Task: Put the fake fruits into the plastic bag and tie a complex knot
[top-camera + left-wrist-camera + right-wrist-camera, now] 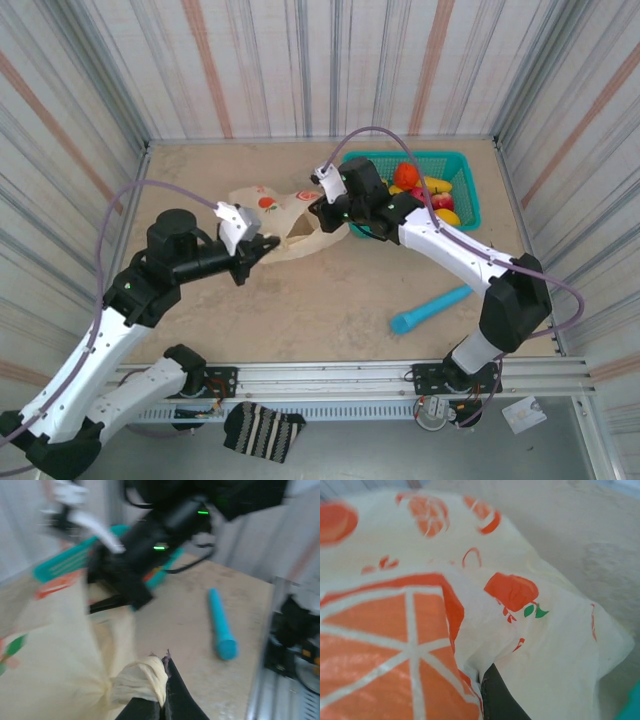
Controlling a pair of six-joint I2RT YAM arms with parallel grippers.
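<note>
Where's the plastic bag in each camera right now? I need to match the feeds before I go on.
Top external: the plastic bag lies mid-table, stretched between the left gripper and the right gripper.
Left wrist: lower left, its bunched end pinched at the fingertips.
Right wrist: it covers most of the frame, citrus print up close.
Shared landmark: the teal basket, top external upper right, left wrist upper left.

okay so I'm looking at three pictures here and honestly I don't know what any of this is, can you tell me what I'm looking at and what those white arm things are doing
Two robot arms are bolted at a table's edge. The overhead picture shows both; the other two come from cameras on their wrists. The left gripper is pinching a bunched part of a cream plastic bag printed with orange slices. The right gripper presses into the same bag, fabric against its fingers. Behind sits a teal basket holding fake fruits, and a blue stick lies on the table.
</note>
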